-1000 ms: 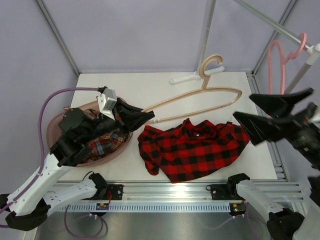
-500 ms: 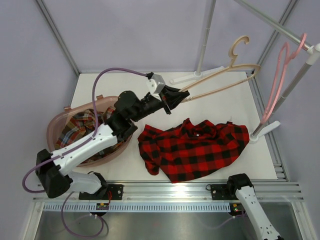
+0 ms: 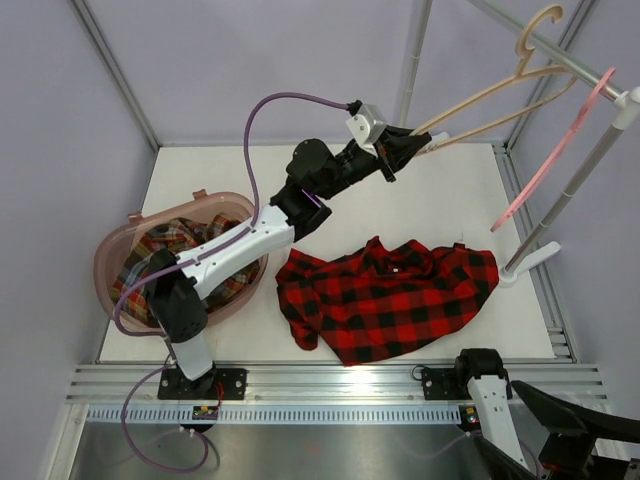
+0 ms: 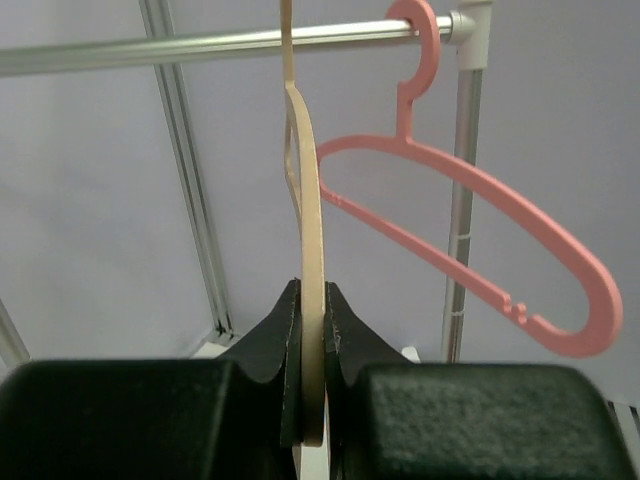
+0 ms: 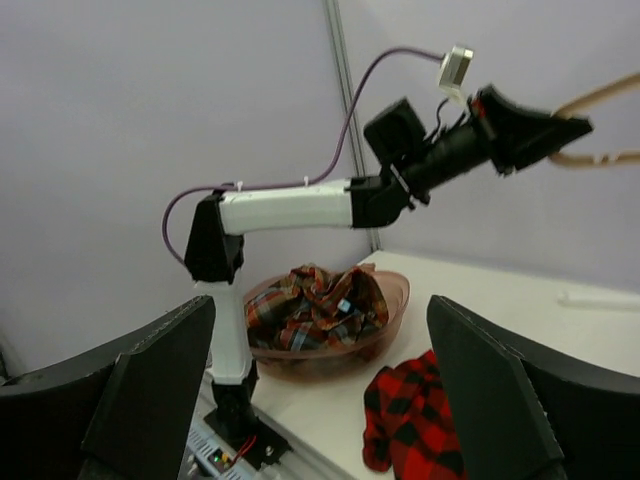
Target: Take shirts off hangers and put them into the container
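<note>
The red-and-black check shirt (image 3: 385, 300) is lying crumpled and free of any hanger on the white table (image 3: 450, 200), close to the near edge and outside the container. Nearer still, high by the table's front right corner, the right gripper (image 5: 318, 305) is standing with its jaws spread wide, gripping nothing and facing across the table. Just beside the red shirt, to its left, the translucent pinkish-brown container (image 3: 103, 262) is sitting with the multicolour plaid shirt (image 3: 140, 262) bunched inside it. The left arm (image 3: 230, 250) is stretching from its base in front of the container, over the basin's right side, and up toward the far right corner. There the left gripper (image 4: 312, 330) is clamping the beige hanger (image 4: 312, 240) by one end, jaws pressed tight on its thin edge, and holding it up off the table. The hanger's hook is reaching the grey metal rail (image 4: 150, 50) at the back; whether it is resting on the rail cannot be told. Just beside it, the pink hanger (image 4: 406, 105) is hanging bare from the same rail by its hook, next to the upright post (image 4: 462, 200).
</note>
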`<action>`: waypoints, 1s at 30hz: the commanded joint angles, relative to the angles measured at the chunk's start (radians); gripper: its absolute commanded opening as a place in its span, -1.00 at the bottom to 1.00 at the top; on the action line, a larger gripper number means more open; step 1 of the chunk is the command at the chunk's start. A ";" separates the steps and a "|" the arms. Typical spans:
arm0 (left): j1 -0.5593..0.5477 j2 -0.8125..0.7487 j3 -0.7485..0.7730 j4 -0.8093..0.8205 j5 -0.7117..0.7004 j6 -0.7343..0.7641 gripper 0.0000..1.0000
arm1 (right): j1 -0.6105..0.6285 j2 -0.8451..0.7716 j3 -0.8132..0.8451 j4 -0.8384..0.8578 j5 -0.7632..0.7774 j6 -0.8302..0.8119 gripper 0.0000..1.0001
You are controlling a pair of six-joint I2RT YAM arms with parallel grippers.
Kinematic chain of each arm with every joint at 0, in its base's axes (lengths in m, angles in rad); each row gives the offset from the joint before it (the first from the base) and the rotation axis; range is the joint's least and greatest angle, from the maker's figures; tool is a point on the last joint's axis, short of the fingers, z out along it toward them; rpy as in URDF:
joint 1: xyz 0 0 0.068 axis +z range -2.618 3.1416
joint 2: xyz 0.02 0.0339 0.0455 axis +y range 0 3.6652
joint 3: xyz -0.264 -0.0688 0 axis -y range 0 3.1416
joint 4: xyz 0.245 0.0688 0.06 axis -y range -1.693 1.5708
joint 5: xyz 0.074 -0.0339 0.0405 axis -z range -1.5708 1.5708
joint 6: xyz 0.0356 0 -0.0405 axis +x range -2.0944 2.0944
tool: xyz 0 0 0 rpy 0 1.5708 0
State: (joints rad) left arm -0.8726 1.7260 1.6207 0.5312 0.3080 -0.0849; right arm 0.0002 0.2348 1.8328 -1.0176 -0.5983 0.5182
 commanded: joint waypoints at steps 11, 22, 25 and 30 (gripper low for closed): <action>-0.005 0.253 0.375 0.036 0.051 -0.012 -1.00 | -0.071 -0.038 0.054 -0.208 -0.097 -0.032 0.94; -0.005 0.270 0.326 0.058 0.048 -0.024 -1.00 | -0.071 -0.045 0.045 -0.220 -0.081 -0.055 0.95; -0.005 0.274 0.329 0.036 0.048 -0.021 -1.00 | -0.071 -0.049 0.039 -0.214 -0.081 -0.053 0.94; -0.005 0.256 0.280 0.055 0.051 -0.027 -1.00 | -0.071 -0.052 0.042 -0.223 -0.075 -0.067 0.94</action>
State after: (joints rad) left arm -0.8734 2.0094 1.9232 0.5293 0.3481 -0.1059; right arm -0.0681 0.1841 1.8839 -1.2209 -0.6666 0.4667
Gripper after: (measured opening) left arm 0.086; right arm 0.971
